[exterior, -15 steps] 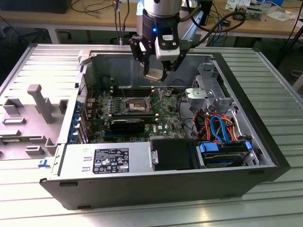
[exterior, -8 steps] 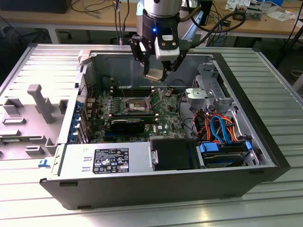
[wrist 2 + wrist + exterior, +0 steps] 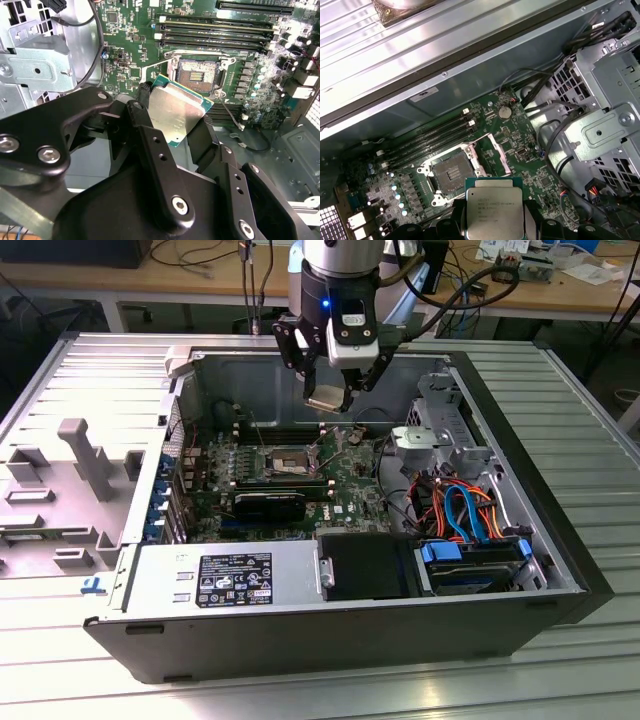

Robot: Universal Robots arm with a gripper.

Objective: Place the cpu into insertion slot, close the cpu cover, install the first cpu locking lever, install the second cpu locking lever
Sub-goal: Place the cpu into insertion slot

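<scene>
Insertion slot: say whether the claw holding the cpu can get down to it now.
Probably yes: the claw holds the cpu above the insertion slot, the cpu cover stands open, and nothing lies across it.

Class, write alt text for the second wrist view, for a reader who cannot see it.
The black gripper holds the cpu, a small silvery square chip, between its jaws over a green circuit board. Beyond the chip lies the open insertion slot, with long black memory slots past it.
</scene>
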